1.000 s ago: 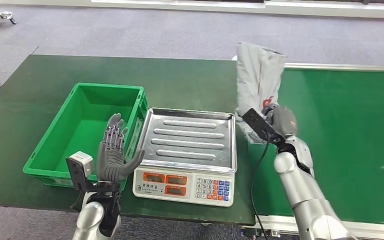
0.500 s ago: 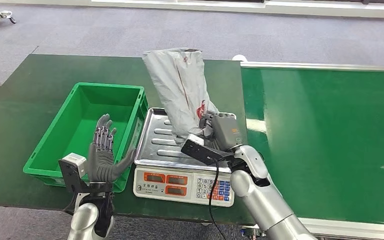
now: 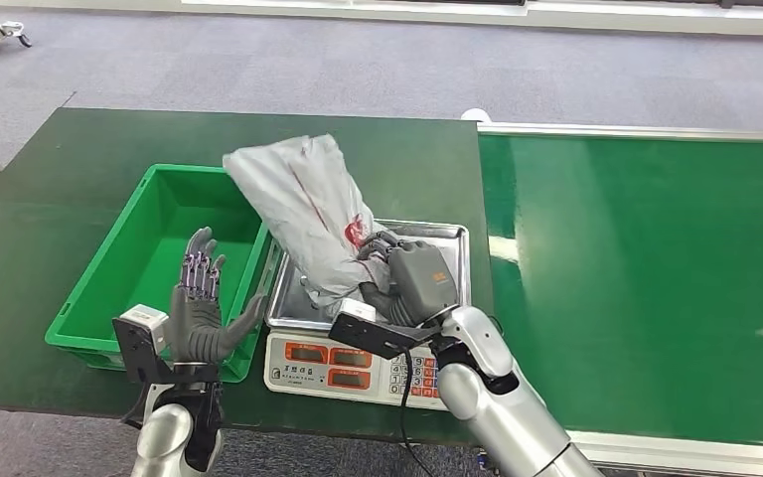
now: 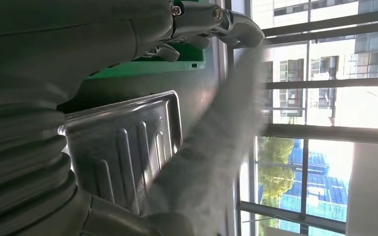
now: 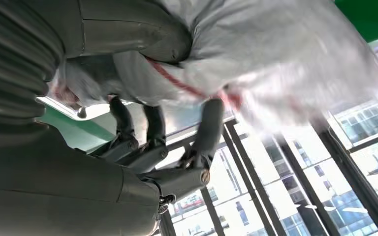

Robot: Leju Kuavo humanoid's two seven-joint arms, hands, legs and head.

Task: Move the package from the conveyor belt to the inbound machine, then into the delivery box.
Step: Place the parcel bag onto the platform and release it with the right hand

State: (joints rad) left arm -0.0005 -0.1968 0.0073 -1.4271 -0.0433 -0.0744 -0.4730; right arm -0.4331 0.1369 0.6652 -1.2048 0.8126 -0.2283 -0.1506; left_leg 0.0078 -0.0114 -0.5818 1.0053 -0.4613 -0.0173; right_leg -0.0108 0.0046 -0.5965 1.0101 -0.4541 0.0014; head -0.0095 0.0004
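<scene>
A grey plastic package (image 3: 303, 211) with red markings is held by my right hand (image 3: 405, 280) over the steel tray of the weighing scale (image 3: 452, 238). The bag leans up and to the left, its top reaching over the rim of the green box (image 3: 109, 281). Close up, the right wrist view shows my fingers (image 5: 211, 125) wrapped around the package (image 5: 256, 64). My left hand (image 3: 202, 308) is raised at the box's near right corner, fingers spread, holding nothing. The left wrist view shows the scale tray (image 4: 123, 152) and the blurred package (image 4: 211, 147).
The scale's front panel with red displays and keypad (image 3: 358, 368) faces me. The green conveyor belt (image 3: 646, 268) stretches to the right. The dark green table (image 3: 70, 159) carries the box and scale. Grey floor lies beyond.
My right hand has carried the package from the conveyor side leftward over the scale tray and raised it, tipping the bag toward the box. My left hand has barely shifted.
</scene>
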